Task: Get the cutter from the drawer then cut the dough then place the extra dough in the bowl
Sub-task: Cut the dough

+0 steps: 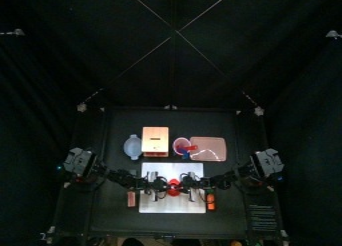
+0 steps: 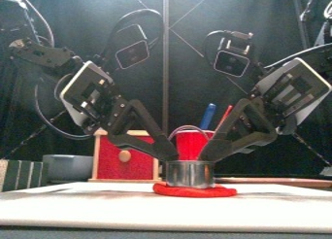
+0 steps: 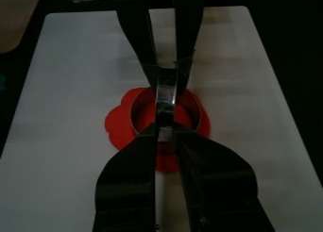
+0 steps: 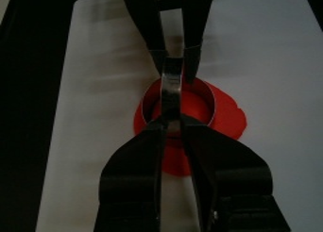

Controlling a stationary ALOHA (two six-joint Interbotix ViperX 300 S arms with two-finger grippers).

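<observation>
At the far left the blue-grey bowl [image 2: 65, 167] sits behind the white cutting board [image 2: 78, 206], with the wooden box [image 2: 119, 157] just beside it; the left gripper [image 2: 158, 163] reaches down to the cutter [image 2: 188, 173], and its jaws look closed on the left side of its arched handle; the cutter stands upright on the red dough [image 2: 195, 191] at the board's middle, with dough showing all round its foot; the right gripper [image 2: 218, 160] grips the opposite side of the handle, its jaws closed in the same way; the red cup [image 2: 192, 143] stands behind. The main risk, I judge, is uneven pressure; if one arm bears down harder, the cutter tilts and cuts only partway through; lifting it off could also drag the dough up with it, or shift the board.
</observation>
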